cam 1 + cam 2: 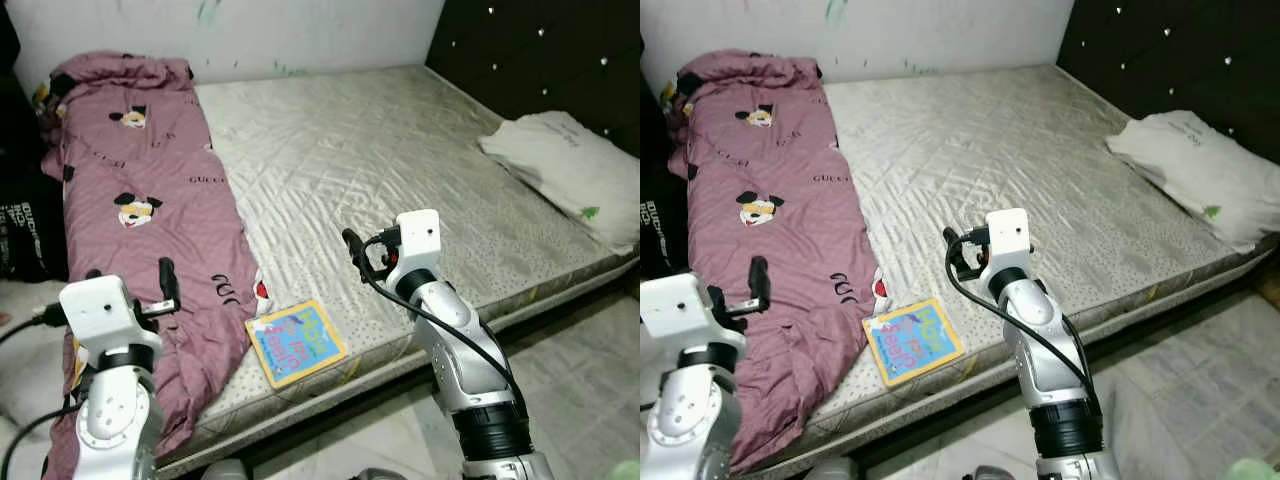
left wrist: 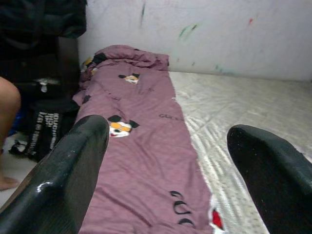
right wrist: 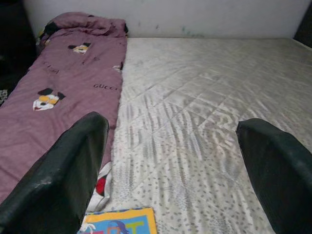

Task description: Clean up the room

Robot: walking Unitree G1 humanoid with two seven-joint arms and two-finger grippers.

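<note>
I'd lower my right gripper point(image 1: 358, 258), jaws spread (left gripper point(image 1: 166, 285) too), onto the book point(image 1: 295, 341) at the bed point(image 1: 400, 150) front edge.

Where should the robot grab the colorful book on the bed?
Probably the book's near edge, coming from the bed's floor side: it lies flat, close to that edge. The open right tool hovers nearest, so pinching that edge looks easiest.

We've got a mauve blanket point(image 1: 150, 220) with cartoon prints stretched along the left side of the mattress point(image 1: 400, 150), bunched at the far end, hanging off the near edge. 1 colourful book point(image 1: 296, 342) lies flat just beside it, and a white pillow point(image 1: 565, 170) sits far right.
</note>
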